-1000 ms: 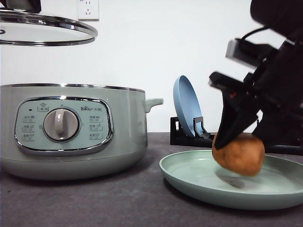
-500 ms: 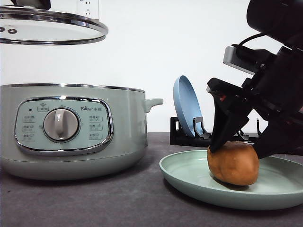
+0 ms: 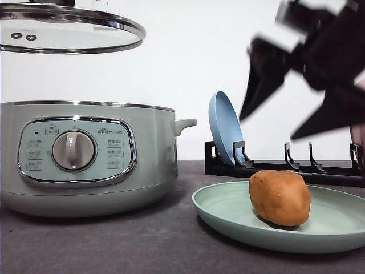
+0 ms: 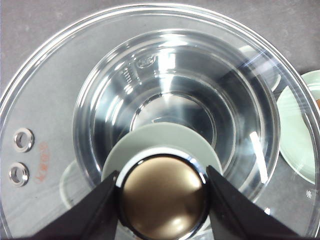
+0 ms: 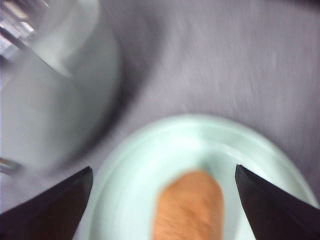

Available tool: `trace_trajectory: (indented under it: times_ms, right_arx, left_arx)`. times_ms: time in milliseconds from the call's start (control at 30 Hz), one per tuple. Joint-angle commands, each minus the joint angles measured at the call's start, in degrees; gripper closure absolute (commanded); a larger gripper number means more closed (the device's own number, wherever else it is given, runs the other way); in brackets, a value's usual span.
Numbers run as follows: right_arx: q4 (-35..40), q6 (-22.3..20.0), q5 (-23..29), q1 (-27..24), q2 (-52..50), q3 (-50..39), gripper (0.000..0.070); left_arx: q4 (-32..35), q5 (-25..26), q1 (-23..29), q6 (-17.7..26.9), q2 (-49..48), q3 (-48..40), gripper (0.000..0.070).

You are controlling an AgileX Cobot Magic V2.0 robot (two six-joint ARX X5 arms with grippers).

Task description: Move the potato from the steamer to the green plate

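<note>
On the pale mint-green round plate [image 3: 228,214], the lumpy orange-brown potato [image 3: 280,197] rests alone. Above it hangs the right pincer [image 3: 268,127], released, its black fingers spread wide. The squat sage-green steamer [image 3: 148,160] stands uncovered on the dark grey desk [image 3: 142,245]; the left pincer [image 4: 161,220] is clenched on the knob of its glass lid [image 3: 74,34], held above it. A blue plate [image 3: 223,128] stands upright in a black rack [image 3: 274,166] before a white wall.

Front view bright, evenly lit; right gripper [image 3: 268,128] motion-blurred; soft shadow beneath potato [image 3: 280,197]; glare streaks on lid [image 4: 150,100] glass; right wrist view heavily blurred throughout.
</note>
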Motion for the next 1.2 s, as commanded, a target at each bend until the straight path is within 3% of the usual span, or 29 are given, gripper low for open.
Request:
trace_trajectory:
  times_ms: [0,567,1167]
  right_arx:
    - [-1.0,-0.9,0.4,0.2,-1.2,1.7,0.0122]
    - [-9.2,-4.1,1.3,0.2,-14.6,8.6,0.0122]
    - [-11.2,-5.1,2.8,0.2,-16.0,8.6,0.0122]
  left_arx:
    - [2.6,0.1,-0.7,0.2,1.2,2.3,0.0700]
    - [5.7,0.1,-2.4,0.3,10.0,2.3,0.0700]
    - [6.9,0.1,-2.4,0.3,14.6,2.3,0.0700]
